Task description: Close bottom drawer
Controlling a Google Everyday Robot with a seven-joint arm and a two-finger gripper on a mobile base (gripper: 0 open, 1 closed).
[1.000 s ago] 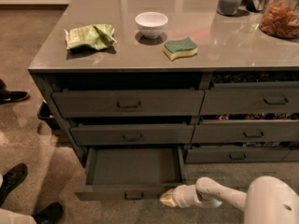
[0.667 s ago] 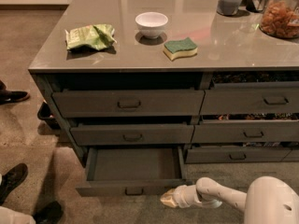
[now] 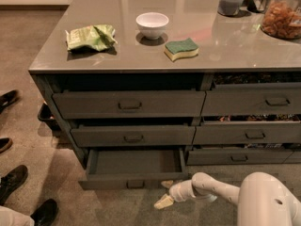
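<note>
The bottom drawer (image 3: 134, 164) stood pulled out, low under the worktop (image 3: 117, 55). The gripper (image 3: 164, 193) hung just beside its front's right end, fingers spread and holding nothing. A push that far off-centre could skew and jam the drawer, or slip past its corner.

The bottom drawer (image 3: 113, 182) stands pulled out at the foot of a grey island (image 3: 141, 60), its dark inside bare. The gripper (image 3: 164, 193) hangs low, just right of the drawer's pull (image 3: 135, 184) and near its front; its two fingers (image 3: 163, 202) are spread apart, the upper one close to the front's right end. A white arm (image 3: 214, 189) reaches in from the right. On the island's top lie a bowl (image 3: 152, 23), a sponge (image 3: 181, 49) and a green bag (image 3: 91, 36).
</note>
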